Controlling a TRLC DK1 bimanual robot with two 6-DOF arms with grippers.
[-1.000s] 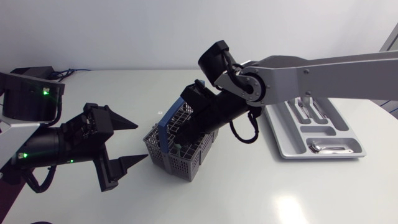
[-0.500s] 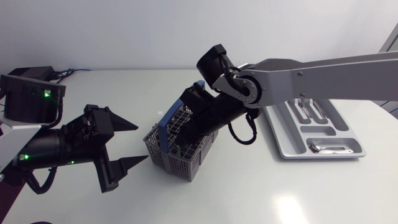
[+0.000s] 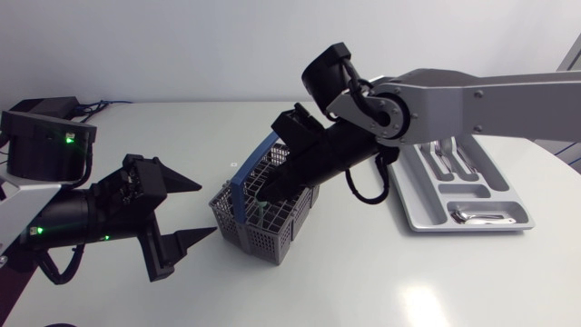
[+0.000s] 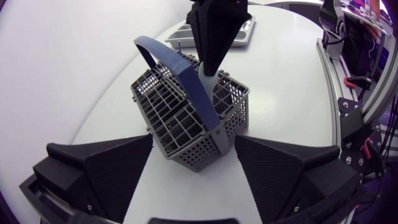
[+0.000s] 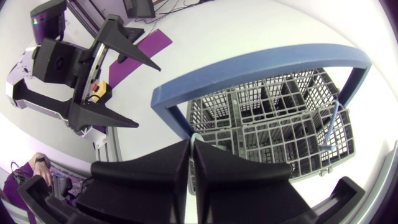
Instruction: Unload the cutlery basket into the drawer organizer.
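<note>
Right hand (image 3: 260,194), nearly closed, pinches a slim pale utensil handle (image 4: 206,79) inside the grey mesh plastic basket (image 3: 272,238). Left hand (image 3: 207,207) gapes wide at the basket's 9 o'clock, apart.

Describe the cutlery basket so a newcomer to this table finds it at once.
On the white table, look between the open left gripper and the grey drawer organizer. The cutlery basket is the grey mesh box there, where the right gripper pinches a pale utensil. Unlike the low, solid organizer, it has a blue arched handle.

Left pincer (image 3: 207,207) gapes wide, slanting down; right pincer (image 3: 260,194) slants down, pinched on a pale handle (image 4: 208,78).
</note>
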